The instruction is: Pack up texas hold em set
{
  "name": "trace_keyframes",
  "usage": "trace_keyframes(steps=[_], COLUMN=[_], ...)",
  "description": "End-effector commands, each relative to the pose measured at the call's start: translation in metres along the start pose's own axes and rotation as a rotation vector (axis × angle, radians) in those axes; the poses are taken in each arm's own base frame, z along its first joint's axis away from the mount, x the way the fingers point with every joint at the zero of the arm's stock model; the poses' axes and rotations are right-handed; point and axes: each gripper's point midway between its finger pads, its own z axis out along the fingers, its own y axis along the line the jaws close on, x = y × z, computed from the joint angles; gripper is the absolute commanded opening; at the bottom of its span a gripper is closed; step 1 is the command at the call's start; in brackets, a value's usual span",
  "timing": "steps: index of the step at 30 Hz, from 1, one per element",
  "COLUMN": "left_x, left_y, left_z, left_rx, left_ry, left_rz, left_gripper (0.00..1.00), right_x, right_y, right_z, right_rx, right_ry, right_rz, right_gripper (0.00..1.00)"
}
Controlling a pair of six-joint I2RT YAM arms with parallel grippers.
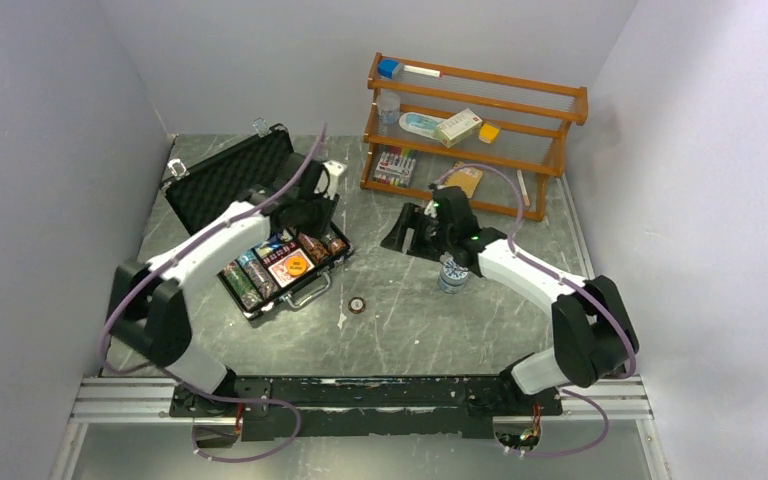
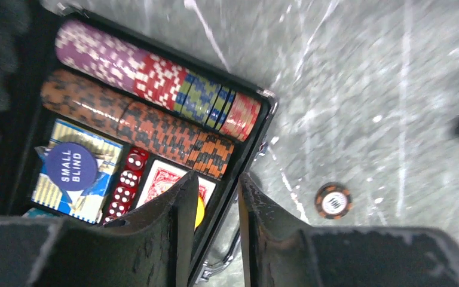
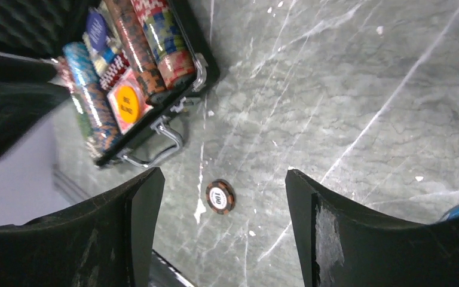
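Case (image 3: 210, 67) lies open in the upper left of the right wrist view, w/ its foam lid (image 1: 222, 178) tipped back at left-centre of the top view. The chip rows (image 2: 155, 75) look packed. The card deck (image 2: 164, 179), dice (image 2: 128, 179), small-blind button (image 2: 72, 165) and orange disc (image 3: 128, 103) all sit inside.

One loose chip (image 3: 220, 196) lies flat on the surface (image 1: 410, 330), near the case handle and apart from it. A blue-white item (image 1: 452, 278) sits under the right arm, right of centre. It's prob. a small pot or cup, can't tell.

Right gripper (image 3: 222, 178) is spread wide, holding nothing. It hangs beyond and to the right of the loose chip, which shows between its fingers. Left gripper (image 2: 218, 184) is over the case's far edge, its fingers only a slit apart w/ nothing between them.

Likely next move is the right arm picking up that chip. Risks as I judge them:
- The chip is thin and flat on a hard, slick surface. The fingers may scrape the stone or skid the chip away instead of pinching it, esp. if the descent is off-centre.
- The left arm sits over the tray, so a drop-off there could make the arms clash.
- The rows look full. A chip left proud of its slot could stop the lid shutting or the latches catching.
- The blue-white item is close under the right arm, and a sweep could knock it.
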Motion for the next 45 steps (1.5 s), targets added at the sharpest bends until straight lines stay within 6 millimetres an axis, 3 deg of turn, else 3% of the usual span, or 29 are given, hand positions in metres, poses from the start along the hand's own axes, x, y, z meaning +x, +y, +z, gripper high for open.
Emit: trace_keyframes(steps=[1, 4, 10, 15, 23, 31, 40, 45], left_x=[-0.055, -0.060, -0.064, -0.059, -0.056, -0.056, -0.055, -0.055], left_y=[0.000, 0.004, 0.014, 0.016, 0.018, 0.020, 0.018, 0.018], left_z=[-0.053, -0.082, -0.144, -0.170, -0.177, -0.176, -0.175, -0.172], left_rx=[-0.001, -0.023, -0.045, -0.038, -0.050, -0.060, -0.045, -0.047], left_ry=[-0.309, -0.446, -0.711, -0.826, -0.819, -0.797, -0.802, -0.792], left_rz=[-0.101, -0.136, -0.184, -0.181, -0.207, -0.228, -0.229, -0.225], left_gripper=[0.37, 0.42, 0.61, 0.67, 0.78, 0.80, 0.80, 0.80], right_x=[0.023, 0.041, 0.077, 0.098, 0.132, 0.146, 0.164, 0.166], right_y=[-0.010, -0.005, 0.012, 0.021, 0.023, 0.011, -0.011, -0.015], right_z=[0.002, 0.004, 0.019, 0.034, 0.058, 0.066, 0.072, 0.081], right_rx=[0.225, 0.275, 0.330, 0.359, 0.371, 0.433, 0.478, 0.492], right_ry=[0.041, 0.091, 0.241, 0.310, 0.441, 0.501, 0.573, 0.577], right_rz=[-0.241, -0.338, -0.499, -0.583, -0.642, -0.666, -0.682, -0.684], right_gripper=[0.80, 0.80, 0.81, 0.82, 0.82, 0.77, 0.60, 0.58])
